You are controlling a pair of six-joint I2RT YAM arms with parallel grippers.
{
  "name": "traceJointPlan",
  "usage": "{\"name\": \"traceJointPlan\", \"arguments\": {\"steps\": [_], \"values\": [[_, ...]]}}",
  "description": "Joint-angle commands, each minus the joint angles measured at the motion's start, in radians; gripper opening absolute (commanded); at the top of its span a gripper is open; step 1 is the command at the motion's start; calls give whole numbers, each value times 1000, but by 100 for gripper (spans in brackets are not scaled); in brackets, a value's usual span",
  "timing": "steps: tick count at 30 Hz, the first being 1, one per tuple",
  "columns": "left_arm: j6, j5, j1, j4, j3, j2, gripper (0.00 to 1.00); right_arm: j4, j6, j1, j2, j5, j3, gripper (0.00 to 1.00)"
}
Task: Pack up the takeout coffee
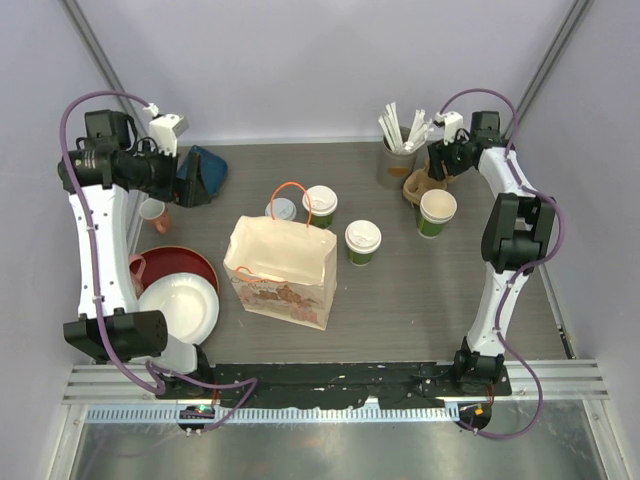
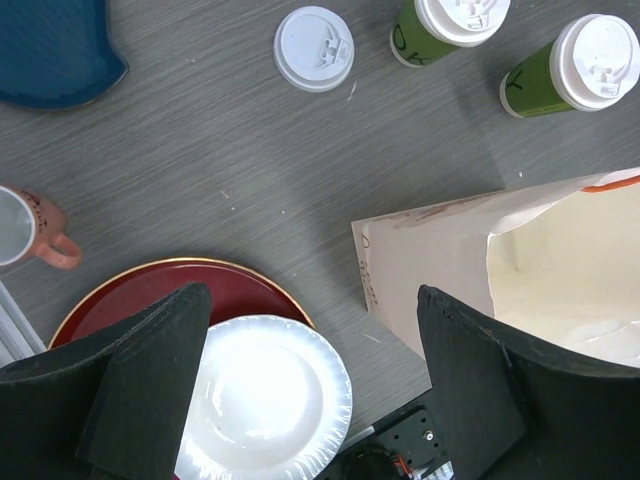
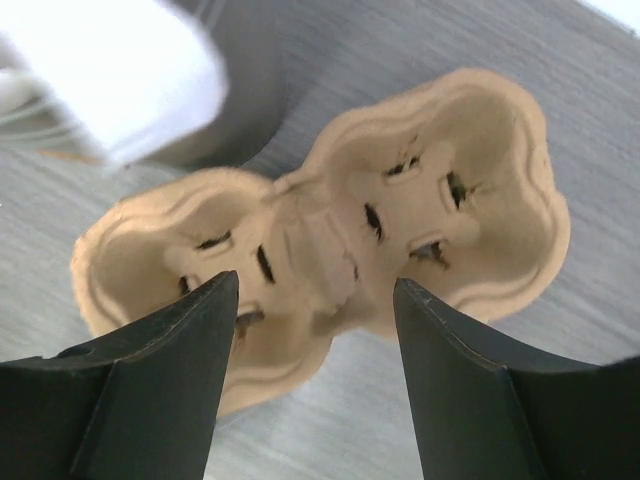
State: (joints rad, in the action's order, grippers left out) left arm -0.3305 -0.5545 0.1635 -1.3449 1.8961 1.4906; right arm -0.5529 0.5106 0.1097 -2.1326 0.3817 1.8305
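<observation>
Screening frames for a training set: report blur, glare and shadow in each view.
Top external: evenly lit, with soft shadows beside the paper bag and no glare. Left wrist: sharp on the lidded cup and the white plate, with no glare. Right wrist: the pulp cup carrier is fairly sharp, but the white object at upper left is badly blurred.

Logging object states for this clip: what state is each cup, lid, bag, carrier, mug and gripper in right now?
Bag: upright, open.
Left cup: upright, lidded.
Middle cup: upright, lidded.
Right cup: upright, no lid.
Loose lid: lying flat, on no cup.
Carrier: empty.
Mug: upright, empty.
Left gripper: open, empty.
Right gripper: open, above carrier.
</observation>
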Motion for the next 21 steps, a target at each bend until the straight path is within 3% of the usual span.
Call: {"name": "traceJointPlan", "arguments": {"steps": [1,8,9,12,21], "values": [[-18,16,-4,-74,40,-1,88,105,54,19,-47,129,70,68],[-10,33,-5,-68,41,0,89,136,45,21,-108,157,90,56],[-10,36,-4,-68,43,-1,88,136,45,21,-115,155,90,45],[-10,41,-4,-69,44,2,89,136,46,22,-113,164,89,31],[-10,30,-4,-62,41,22,89,171,42,22,-50,158,47,21]]}}
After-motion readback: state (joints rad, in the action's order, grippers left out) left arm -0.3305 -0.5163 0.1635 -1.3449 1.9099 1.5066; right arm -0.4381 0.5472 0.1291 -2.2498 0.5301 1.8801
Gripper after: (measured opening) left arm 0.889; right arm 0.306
